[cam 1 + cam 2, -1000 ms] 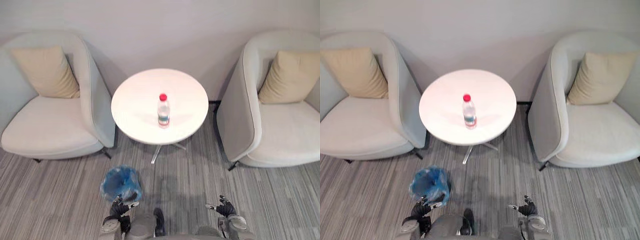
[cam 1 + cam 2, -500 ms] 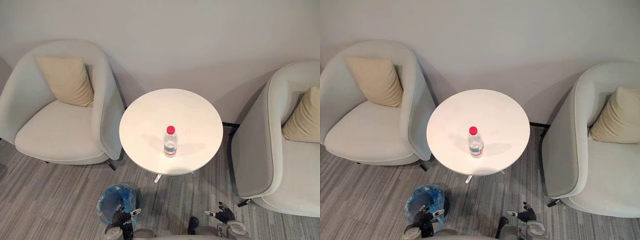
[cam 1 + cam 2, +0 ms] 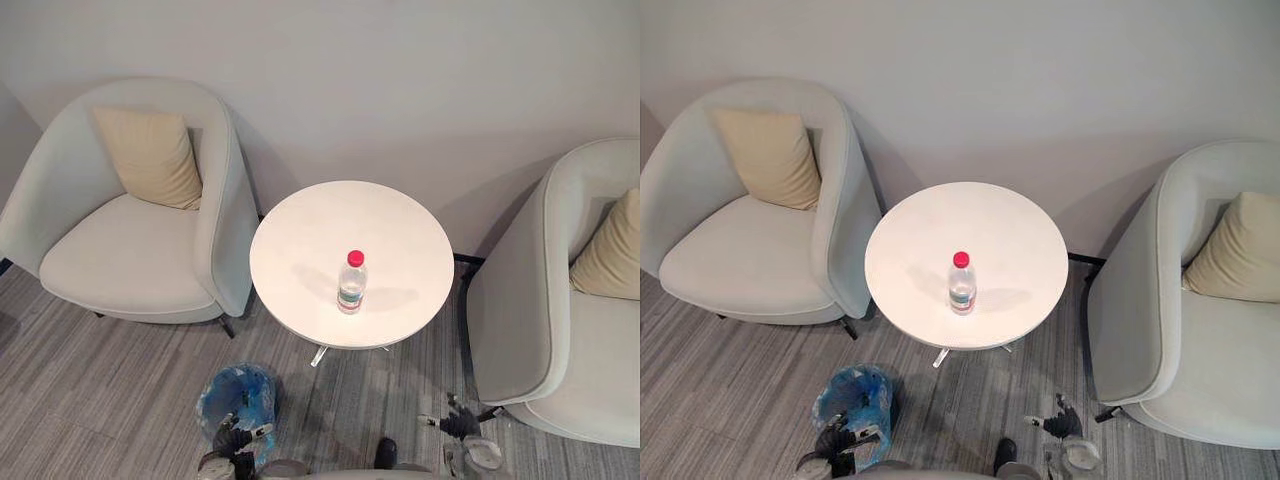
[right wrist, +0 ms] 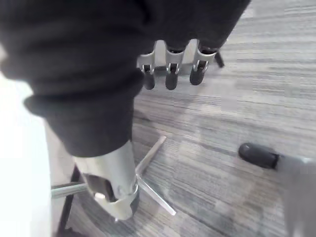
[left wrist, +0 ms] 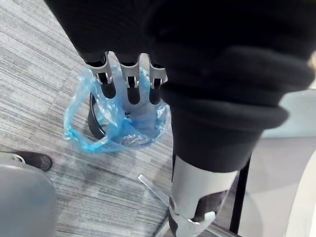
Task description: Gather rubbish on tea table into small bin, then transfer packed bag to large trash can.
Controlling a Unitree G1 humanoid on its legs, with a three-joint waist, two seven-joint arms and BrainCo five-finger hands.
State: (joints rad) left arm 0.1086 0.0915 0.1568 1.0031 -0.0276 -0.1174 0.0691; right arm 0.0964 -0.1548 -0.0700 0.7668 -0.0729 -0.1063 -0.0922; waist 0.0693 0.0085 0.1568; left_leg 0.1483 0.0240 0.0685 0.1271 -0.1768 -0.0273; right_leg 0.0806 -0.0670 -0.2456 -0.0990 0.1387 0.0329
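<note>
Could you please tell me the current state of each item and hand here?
Bottle: upright on the table, red cap on.
Small bin: upright, its blue bag open.
Left hand: open, holding nothing, near the bin.
Right hand: open, holding nothing.

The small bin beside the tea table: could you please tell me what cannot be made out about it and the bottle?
- Contents of the small bin: in the left wrist view the left hand overlaps its opening; too small in the eye views.
- Fill level of the water bottle: too small in the eye views.
</note>
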